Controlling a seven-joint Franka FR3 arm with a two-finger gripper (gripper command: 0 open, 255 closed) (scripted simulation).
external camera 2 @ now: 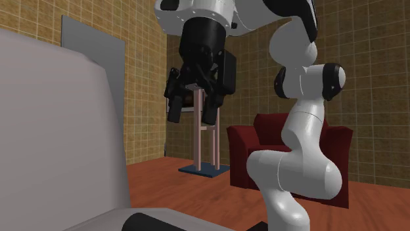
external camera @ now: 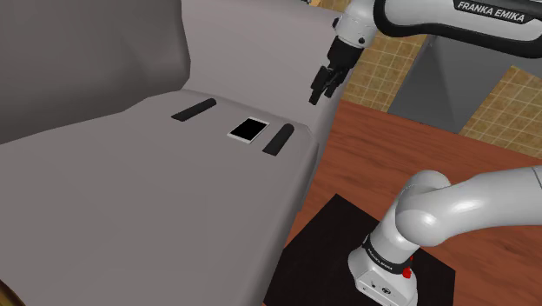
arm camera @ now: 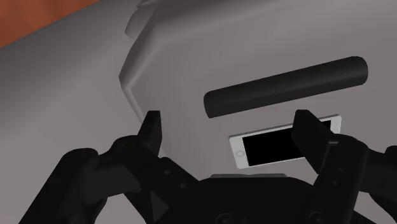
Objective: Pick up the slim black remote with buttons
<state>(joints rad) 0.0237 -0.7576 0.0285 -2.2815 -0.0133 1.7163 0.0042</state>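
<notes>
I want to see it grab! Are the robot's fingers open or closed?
Open. The two fingers stand wide apart, holding nothing.

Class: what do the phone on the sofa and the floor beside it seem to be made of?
The phone: pale casing around a flat black screen, perhaps plastic or metal with glass; the look leaves it open. The floor: reddish-brown with streaked grain, seemingly wood.

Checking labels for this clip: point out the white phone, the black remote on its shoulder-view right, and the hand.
white phone point(external camera: 247, 129): shoulder view, middle of its black screen.
black remote point(external camera: 279, 139): shoulder view, middle of its body.
hand point(external camera 2: 192, 119): second exterior view, midway between its open fingertips.
</notes>
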